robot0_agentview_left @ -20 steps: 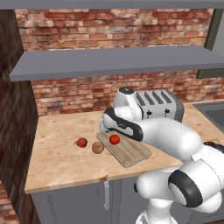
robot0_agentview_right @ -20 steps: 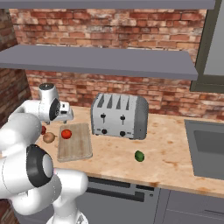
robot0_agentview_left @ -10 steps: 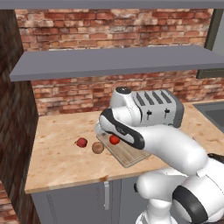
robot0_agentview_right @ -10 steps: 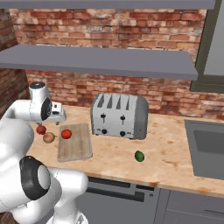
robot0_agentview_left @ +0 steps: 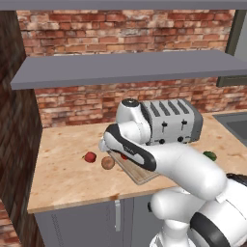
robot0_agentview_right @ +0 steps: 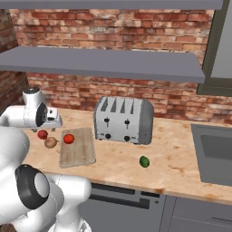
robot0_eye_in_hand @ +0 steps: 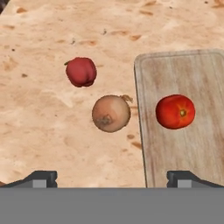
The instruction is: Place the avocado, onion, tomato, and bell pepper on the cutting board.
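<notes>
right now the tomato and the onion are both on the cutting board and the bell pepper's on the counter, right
Not quite. In the hand view only the tomato is on the cutting board; the onion sits on the counter just off the board's edge. The bell pepper is on the counter, as you said.

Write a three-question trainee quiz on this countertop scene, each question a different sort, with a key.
1. True or false: the tomato lies on the cutting board.
2. Multiple choice: which item lies on the counter in front of the toaster in the right base view? A) the onion B) the avocado C) the bell pepper
3. Fill in: in the hand view, the tool's jaws stand ____ with nothing between them.

Key
1. True.
2. B: the avocado lies there, far from the board. The onion and the bell pepper lie on the counter beside the board's edge.
3. Open.
</notes>
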Tool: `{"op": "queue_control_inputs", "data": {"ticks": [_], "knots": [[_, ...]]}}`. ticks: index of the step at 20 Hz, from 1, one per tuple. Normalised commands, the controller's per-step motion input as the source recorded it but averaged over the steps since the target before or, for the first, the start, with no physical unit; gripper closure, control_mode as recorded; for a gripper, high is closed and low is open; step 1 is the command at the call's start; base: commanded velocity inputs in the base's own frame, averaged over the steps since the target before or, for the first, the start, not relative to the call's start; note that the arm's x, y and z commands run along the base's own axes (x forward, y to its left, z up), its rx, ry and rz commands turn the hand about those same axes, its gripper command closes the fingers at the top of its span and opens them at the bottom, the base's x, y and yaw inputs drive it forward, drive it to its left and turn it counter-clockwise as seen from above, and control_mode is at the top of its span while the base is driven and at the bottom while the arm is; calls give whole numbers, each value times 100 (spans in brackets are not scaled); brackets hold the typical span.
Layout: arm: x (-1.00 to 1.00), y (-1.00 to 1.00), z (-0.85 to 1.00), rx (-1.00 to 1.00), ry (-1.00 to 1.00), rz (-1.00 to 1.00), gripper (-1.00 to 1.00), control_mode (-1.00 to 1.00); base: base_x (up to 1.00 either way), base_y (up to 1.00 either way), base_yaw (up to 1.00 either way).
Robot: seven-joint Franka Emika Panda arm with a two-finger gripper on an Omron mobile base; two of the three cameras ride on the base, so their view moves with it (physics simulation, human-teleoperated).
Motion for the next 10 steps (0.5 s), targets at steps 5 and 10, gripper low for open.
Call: {"op": "queue_control_inputs", "data": {"ticks": [5, 10], "knots": [[9, 8, 0, 0, 1, 0, -100, -100, 0, 0, 0], [23, 0, -6, 0, 4, 0, -100, -100, 0, 0, 0]]}}
